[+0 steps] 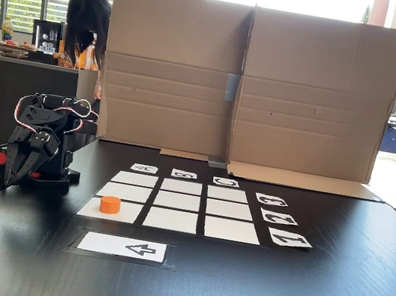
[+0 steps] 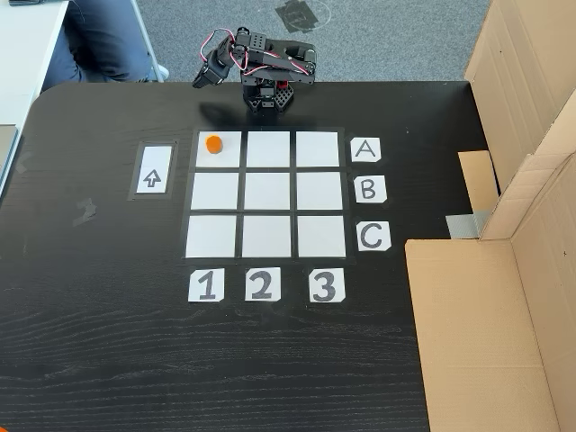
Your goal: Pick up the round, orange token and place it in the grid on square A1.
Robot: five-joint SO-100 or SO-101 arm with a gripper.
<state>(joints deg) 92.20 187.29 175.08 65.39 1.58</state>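
Since it sits flat inside the corner cell: the token [image 2: 213, 143] reads as placed, near that cell's upper-left part in the top-down fixed view.
Square A1 [image 2: 225, 155]: lines up with the "A" card [image 2: 365, 149] and the "1" card [image 2: 205, 285], so the target looks met.
Grid [image 2: 266, 192]: other cells bare.
Gripper [image 1: 13, 163]: folded back by the arm's base [image 1: 44, 181], well apart from the token; whether its jaws are apart or together I cannot tell.
Arrow card [image 2: 152, 171]: beside the grid, untouched.

Landmark the grid [image 2: 265, 193]: in a fixed view, token [image 2: 213, 143] on square A1 [image 2: 219, 149] at its top-left corner, arrow card [image 2: 153, 170] just left, arm [image 2: 261, 67] above, number cards [image 2: 261, 284] below, letter cards [image 2: 369, 190] right, cardboard [image 2: 513, 225] far right.
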